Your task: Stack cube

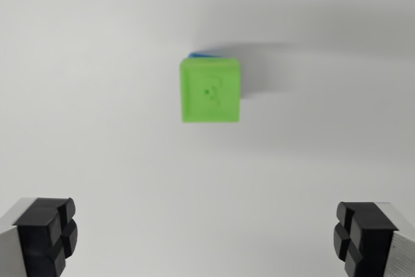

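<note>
A green cube sits in the upper middle of the wrist view, seen from above. A thin blue edge peeks out behind its top side, so it rests on a blue cube that is almost fully hidden. My gripper is open, with nothing between the jaws. Its black fingertips show at the bottom left and bottom right corners, well apart from the cube and nearer the view's bottom edge than it.
A plain white surface fills the whole view. The stacked cubes cast a soft shadow toward the wrist view's right.
</note>
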You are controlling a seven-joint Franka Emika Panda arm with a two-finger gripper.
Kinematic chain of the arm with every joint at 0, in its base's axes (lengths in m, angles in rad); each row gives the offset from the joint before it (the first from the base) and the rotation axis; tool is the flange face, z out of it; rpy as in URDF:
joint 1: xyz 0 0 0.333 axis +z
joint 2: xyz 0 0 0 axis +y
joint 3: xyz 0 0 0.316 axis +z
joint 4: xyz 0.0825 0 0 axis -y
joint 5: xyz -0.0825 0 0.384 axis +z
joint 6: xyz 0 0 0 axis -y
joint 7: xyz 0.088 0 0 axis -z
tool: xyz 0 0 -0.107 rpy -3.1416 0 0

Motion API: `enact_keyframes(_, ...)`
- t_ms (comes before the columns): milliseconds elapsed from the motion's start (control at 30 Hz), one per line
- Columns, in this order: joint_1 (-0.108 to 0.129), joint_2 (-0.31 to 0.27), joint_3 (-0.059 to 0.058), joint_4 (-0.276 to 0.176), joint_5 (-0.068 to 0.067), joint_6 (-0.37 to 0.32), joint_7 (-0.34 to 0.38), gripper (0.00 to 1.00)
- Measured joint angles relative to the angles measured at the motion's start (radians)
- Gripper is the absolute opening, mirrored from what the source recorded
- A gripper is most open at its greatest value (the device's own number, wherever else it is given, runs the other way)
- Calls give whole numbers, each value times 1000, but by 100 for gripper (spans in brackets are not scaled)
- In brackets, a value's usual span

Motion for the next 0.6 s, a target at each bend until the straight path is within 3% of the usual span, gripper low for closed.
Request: enact_keyframes(600,0,-27,0,83,1,-111,-1,100)
